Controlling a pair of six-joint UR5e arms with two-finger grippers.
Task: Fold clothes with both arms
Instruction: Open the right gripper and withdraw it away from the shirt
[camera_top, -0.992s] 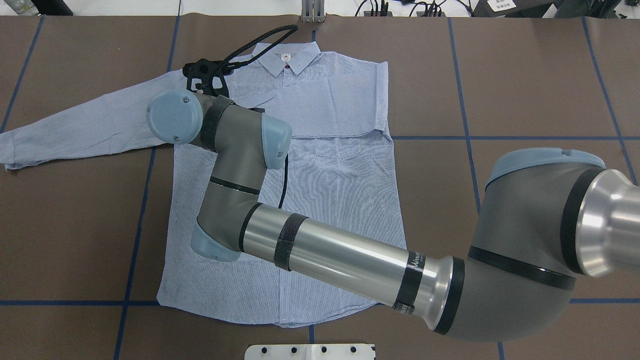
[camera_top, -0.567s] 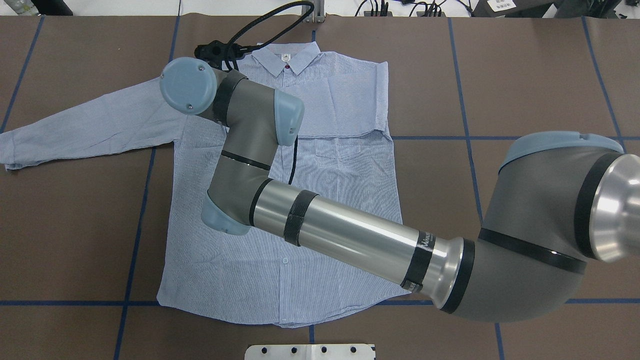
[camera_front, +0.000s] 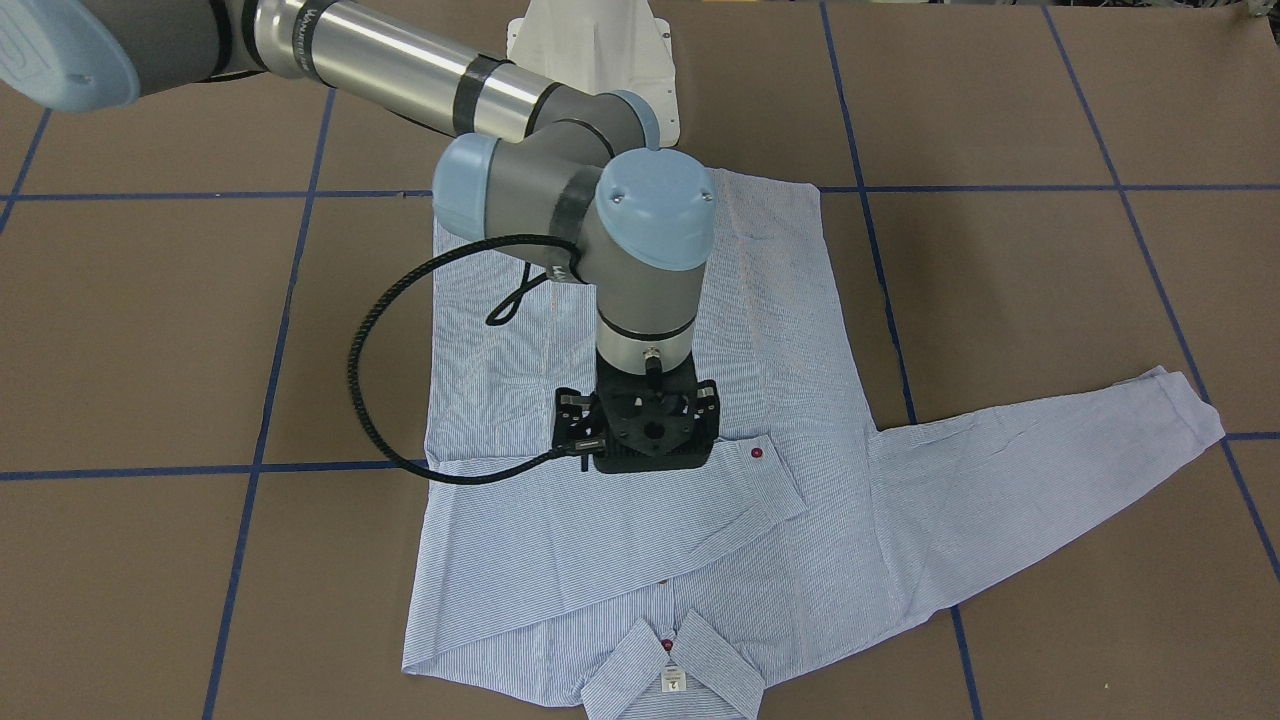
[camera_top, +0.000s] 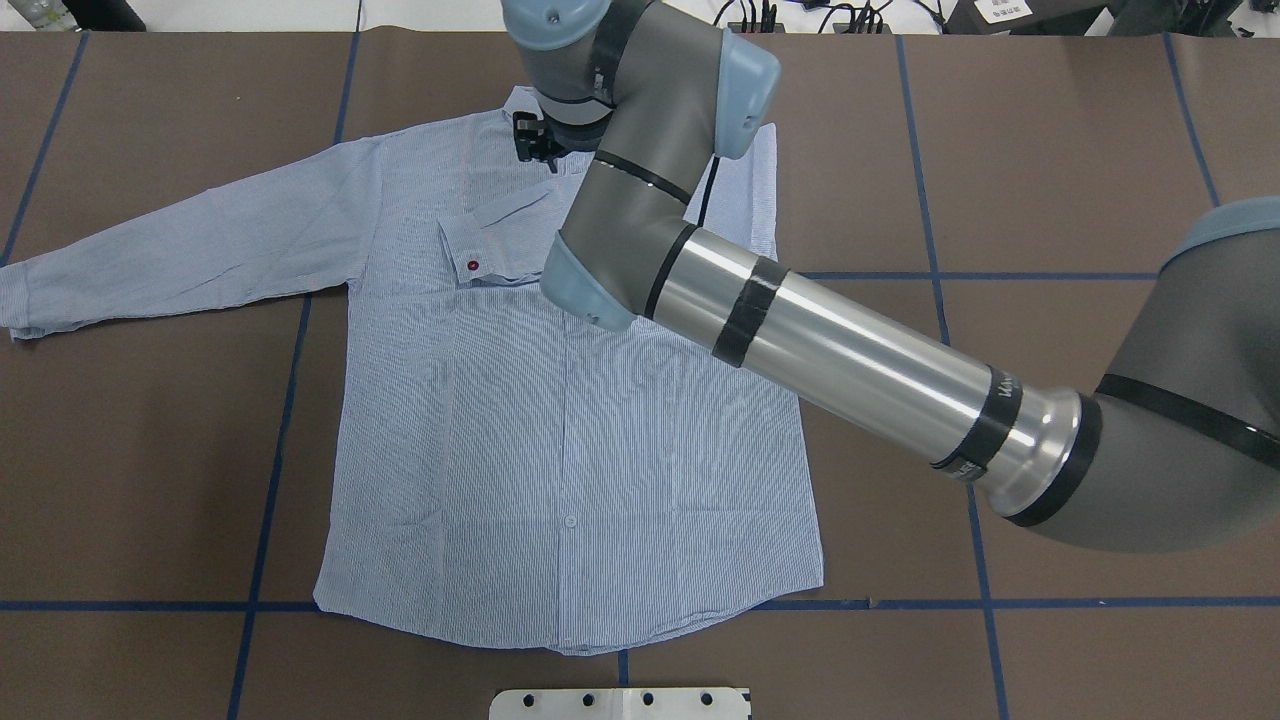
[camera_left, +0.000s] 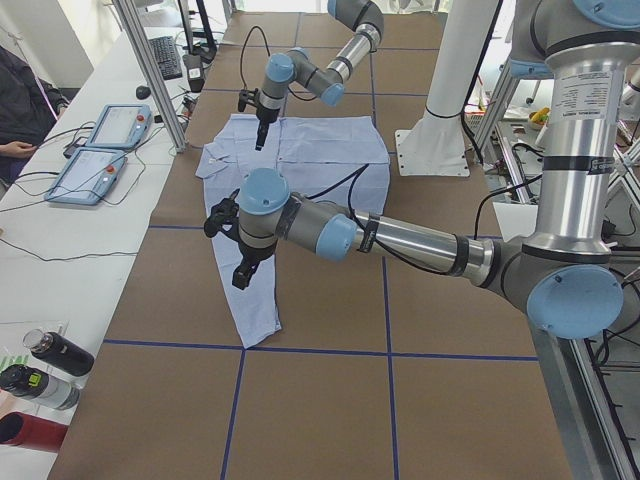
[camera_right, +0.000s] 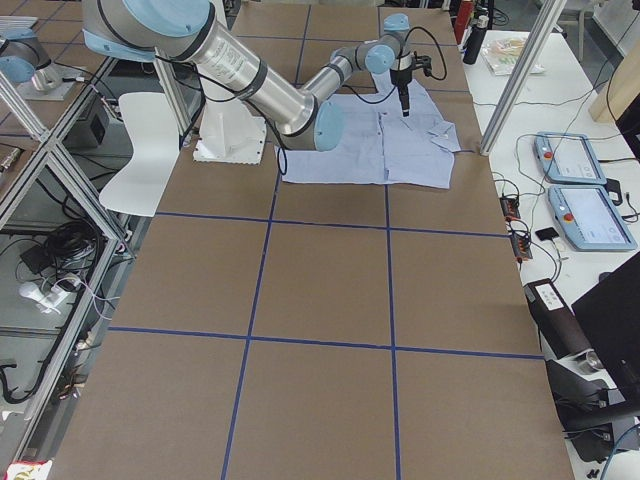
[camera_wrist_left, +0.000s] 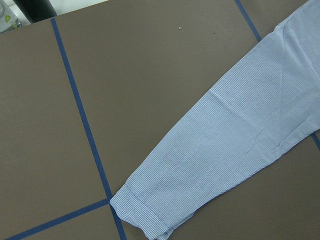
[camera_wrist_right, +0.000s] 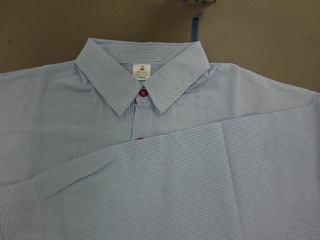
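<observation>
Striped shirt (camera_top: 560, 440), its folded sleeve (camera_top: 500, 215) across the chest; right hand (camera_front: 640, 445) hovers there, left hand (camera_left: 240, 278) over the outstretched sleeve (camera_top: 180, 250), probably grasped next; both hands are open and empty.

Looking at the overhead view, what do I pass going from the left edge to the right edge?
Outstretched sleeve → folded sleeve's cuff with its red button → right arm's silver forearm → right arm's grey elbow at the right edge.
</observation>
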